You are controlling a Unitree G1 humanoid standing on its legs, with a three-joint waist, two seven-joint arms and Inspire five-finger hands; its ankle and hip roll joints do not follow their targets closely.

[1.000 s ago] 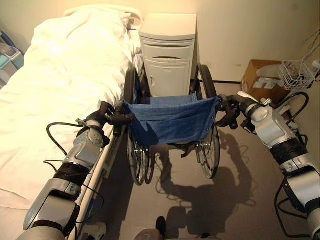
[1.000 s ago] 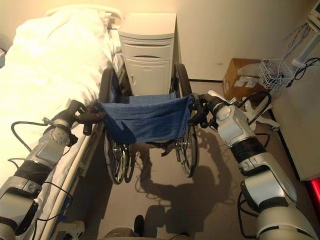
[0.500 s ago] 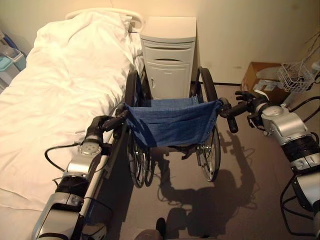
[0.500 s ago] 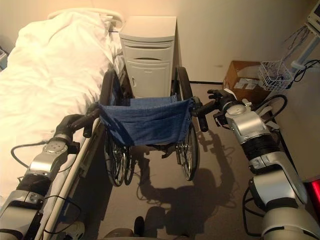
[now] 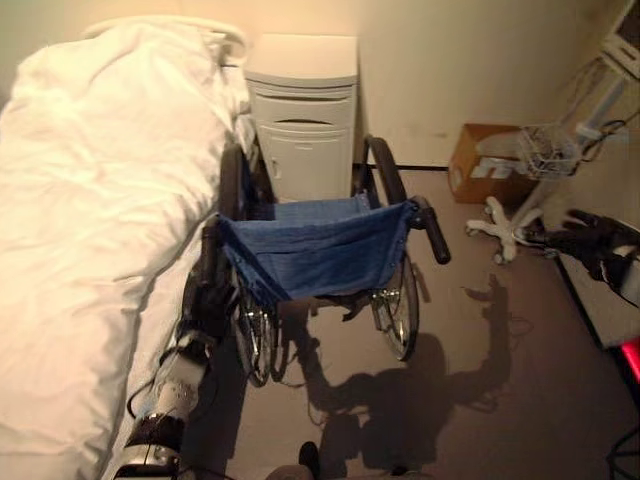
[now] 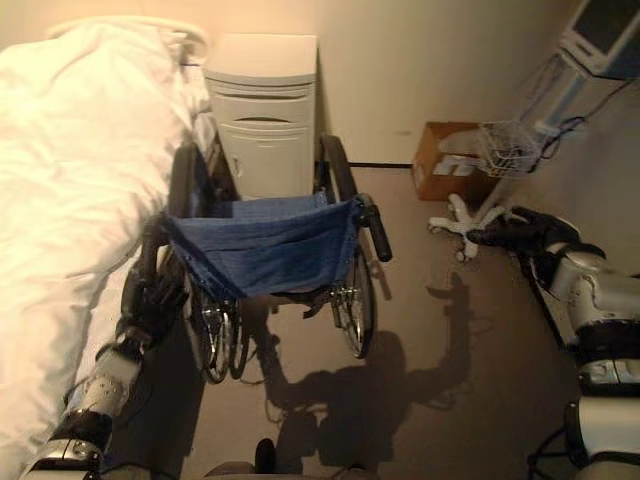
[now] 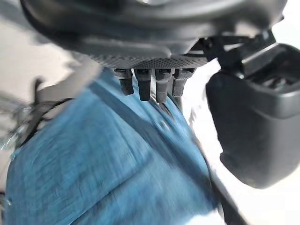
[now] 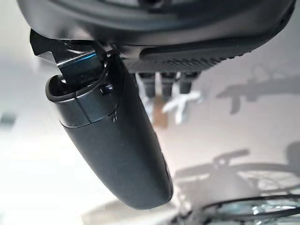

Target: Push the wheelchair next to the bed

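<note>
- The wheelchair (image 5: pixel 320 260) stood hard against the side of the bed (image 5: pixel 90 230), its front close up to the white cabinet (image 5: pixel 303 115); by my reading the task was all but done.
- The left hand (image 5: pixel 210 300) hung low beside the wheelchair's bed-side wheel, fingers straight and relaxed, holding nothing.
- The right hand (image 6: pixel 515 232) was well apart from the wheelchair on its far side, fingers stretched out, holding nothing.
- Risk: with both push handles free, the wheelchair might roll or swing away from the bed if its brakes were off; I could not tell whether they were.
- Risk: the left hand sat in the narrow gap between wheelchair and bed frame, so lifting it carelessly could catch the blue sling back (image 5: pixel 315 250) or the wheel and drag the wheelchair off line.
- Room: none ahead of the wheelchair or on its bed side. Open floor (image 5: pixel 480 350) lay behind it and on the side away from the bed, until a cardboard box (image 5: pixel 478 175) and a stand's white wheeled base (image 5: pixel 500 222).
</note>
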